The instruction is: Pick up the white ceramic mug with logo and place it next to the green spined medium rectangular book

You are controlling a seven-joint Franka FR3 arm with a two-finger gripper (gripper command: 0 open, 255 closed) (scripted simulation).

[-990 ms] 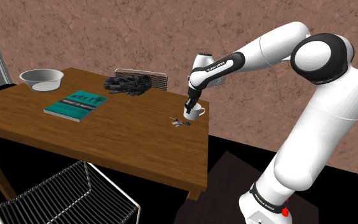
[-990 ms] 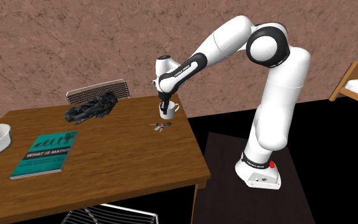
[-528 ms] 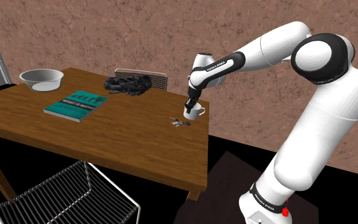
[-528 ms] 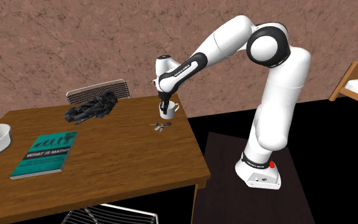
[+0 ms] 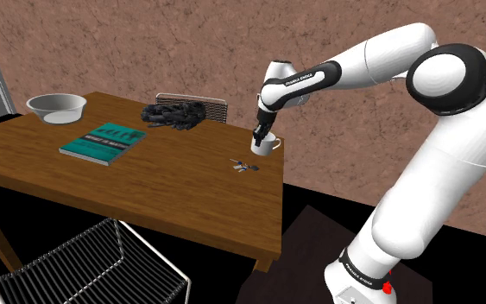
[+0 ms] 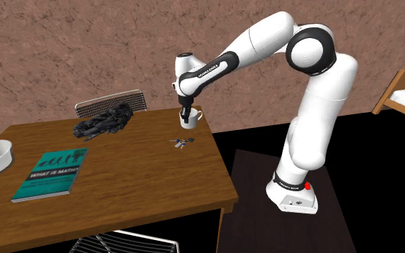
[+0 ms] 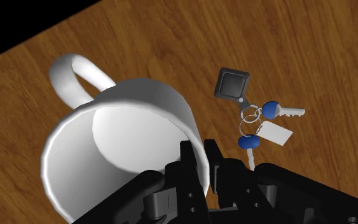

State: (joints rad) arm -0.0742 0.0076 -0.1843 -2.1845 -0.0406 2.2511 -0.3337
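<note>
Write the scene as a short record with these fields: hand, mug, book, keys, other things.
hand: shut on the wall of the mug, one finger inside the rim, one outside
mug: white, handle on the side away from the hand; seems raised slightly off the table
book: teal cover, lying flat, well apart from the mug, toward the shoulder view's left
keys: bunch with blue heads and a white tag, on the table beside the mug
other things: pale bowl and black heap near the table's far edge

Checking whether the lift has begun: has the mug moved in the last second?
Yes. The white mug has risen in the gripper, now farther above the keys.
</note>
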